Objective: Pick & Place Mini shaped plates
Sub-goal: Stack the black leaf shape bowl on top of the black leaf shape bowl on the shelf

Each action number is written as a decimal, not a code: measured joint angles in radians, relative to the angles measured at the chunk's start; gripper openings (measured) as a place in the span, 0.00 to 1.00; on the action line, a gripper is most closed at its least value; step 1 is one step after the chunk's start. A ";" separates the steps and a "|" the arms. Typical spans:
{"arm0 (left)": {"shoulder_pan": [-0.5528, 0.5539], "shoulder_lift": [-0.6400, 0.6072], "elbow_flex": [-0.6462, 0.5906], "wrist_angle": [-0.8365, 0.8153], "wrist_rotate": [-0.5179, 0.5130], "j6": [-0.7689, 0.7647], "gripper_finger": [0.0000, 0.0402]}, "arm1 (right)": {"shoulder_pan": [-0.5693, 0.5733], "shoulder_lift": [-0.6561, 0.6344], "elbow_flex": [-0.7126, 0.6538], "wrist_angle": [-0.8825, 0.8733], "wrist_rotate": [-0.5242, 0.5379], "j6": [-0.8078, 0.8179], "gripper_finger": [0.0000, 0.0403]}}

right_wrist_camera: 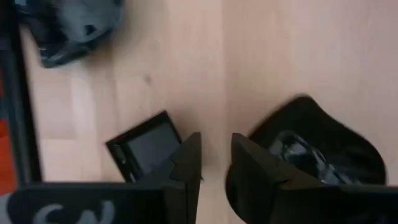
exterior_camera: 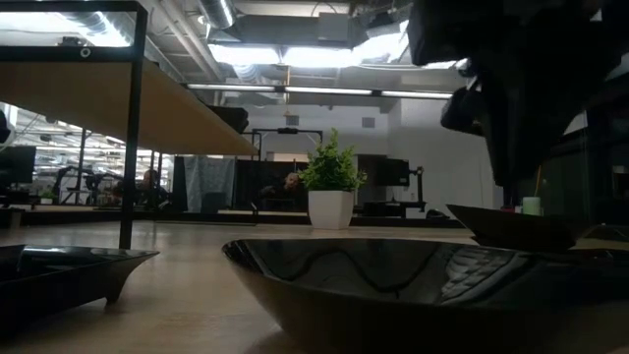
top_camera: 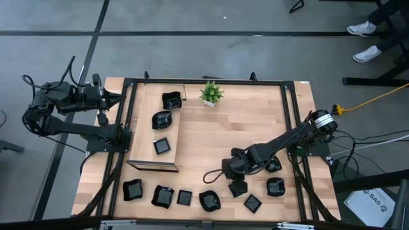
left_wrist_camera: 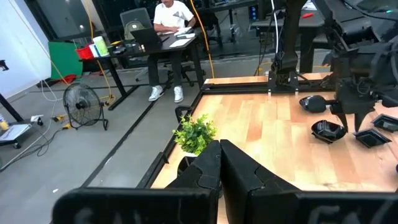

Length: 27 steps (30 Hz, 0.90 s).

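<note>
Several glossy black mini shaped plates lie along the table's near edge, among them a wavy one (top_camera: 209, 201) and a square one (top_camera: 253, 203). Three more lie on the raised wooden platform (top_camera: 142, 137), one of them square (top_camera: 162, 146). My right gripper (top_camera: 231, 177) hangs tilted down over the near row, open. In the right wrist view its fingers (right_wrist_camera: 216, 165) have bare wood between them, with a square plate (right_wrist_camera: 146, 146) on one side and a rounded plate (right_wrist_camera: 323, 155) on the other. My left gripper (left_wrist_camera: 219, 152) waits shut, raised beyond the table's left edge.
A small green potted plant (top_camera: 211, 92) stands at the far edge of the table. A dark metal frame (top_camera: 291, 115) runs around the table. In the low view a large plate (exterior_camera: 413, 285) fills the foreground. A person sits in the room behind.
</note>
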 joint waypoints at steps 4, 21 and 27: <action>0.000 0.000 0.000 0.000 0.000 0.000 0.01 | 0.014 0.001 0.000 -0.031 0.069 0.102 0.22; 0.000 0.000 0.000 0.000 0.000 0.000 0.01 | 0.047 0.049 0.000 -0.018 0.170 0.236 0.22; 0.000 0.000 0.000 0.000 0.000 0.000 0.01 | 0.047 0.071 0.000 -0.016 0.183 0.236 0.22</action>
